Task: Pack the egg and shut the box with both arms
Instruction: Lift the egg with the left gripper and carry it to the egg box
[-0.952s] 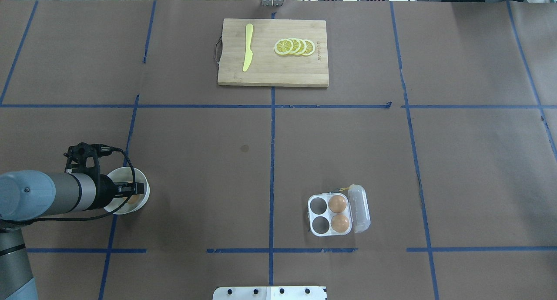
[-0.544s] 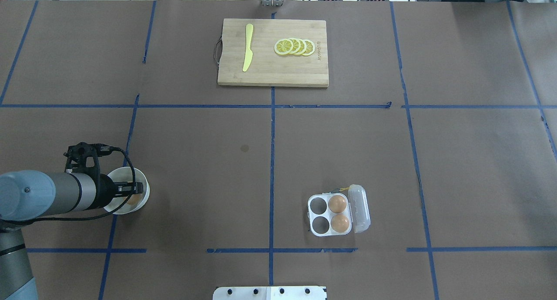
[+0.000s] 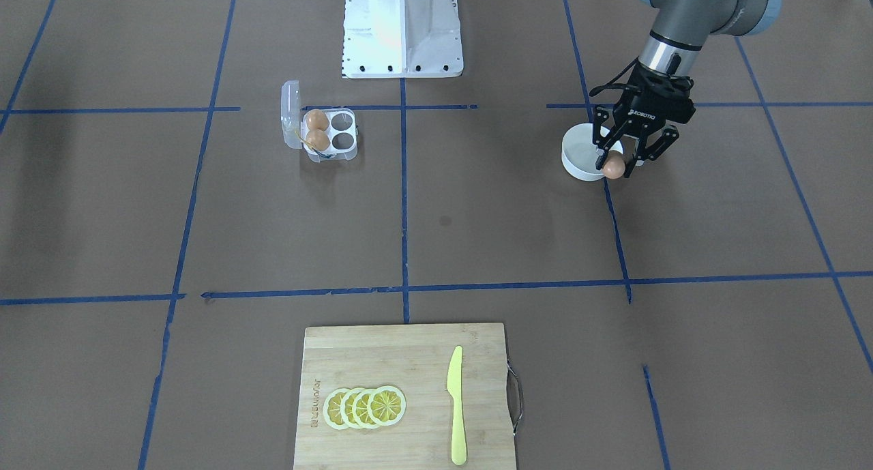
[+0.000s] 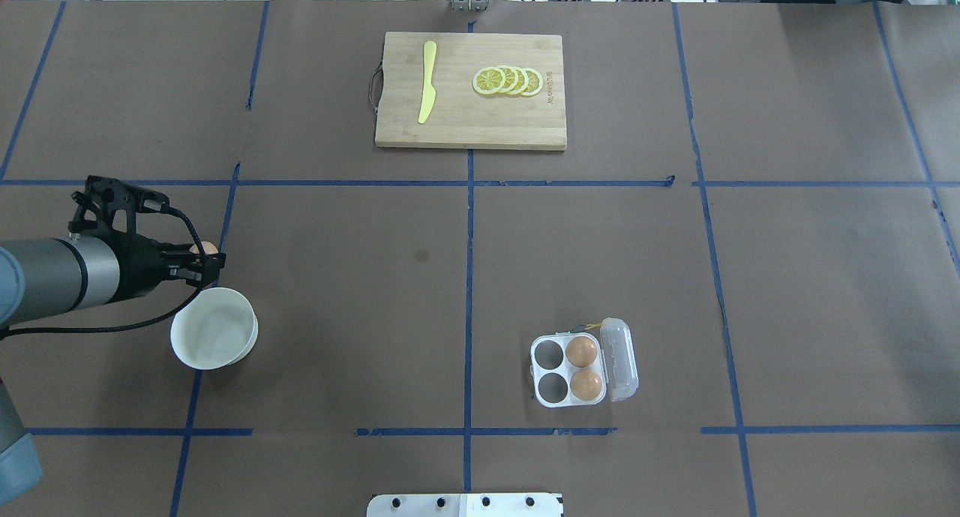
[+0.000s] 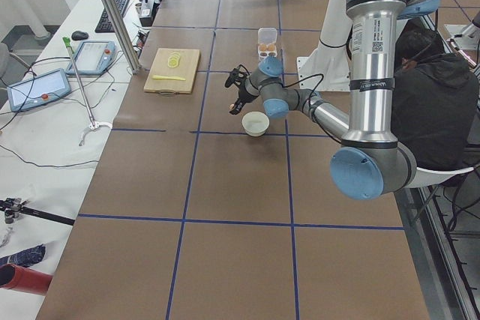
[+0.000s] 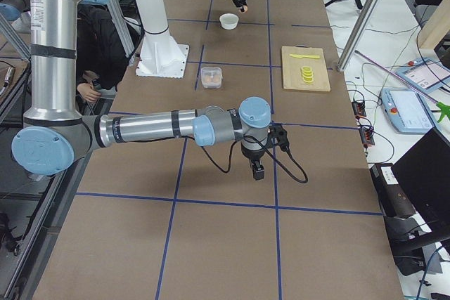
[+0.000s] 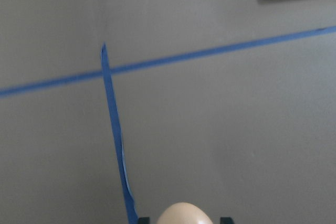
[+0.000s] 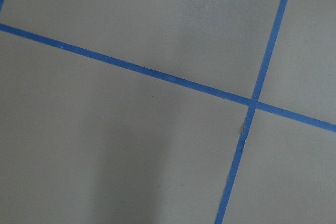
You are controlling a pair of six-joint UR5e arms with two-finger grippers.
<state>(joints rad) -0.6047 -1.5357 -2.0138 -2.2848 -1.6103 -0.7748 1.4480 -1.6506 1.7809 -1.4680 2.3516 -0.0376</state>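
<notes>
Jaws on the left arm are pinched narrow around the egg, which hangs above the desk at the left edge of the overhead frame. It is near the white bowl but not in it. The left wrist view shows only the egg's pale top at the bottom edge, with bare desk and blue tape beyond.

The box sits well apart, lower right of centre in that frame. Its lid is folded open to the right. Two eggs fill the right-hand cups and the two left-hand cups are empty.

The right arm shows only in the side view, and I cannot tell how its jaws stand.

The step in hand looks like carrying the egg to the box. The next move calls for a level sweep toward the lower right of the overhead frame. The egg then needs lowering straight into an empty cup, clear of the packed eggs, before the grip loosens. Closing the lid is not yet begun.
</notes>
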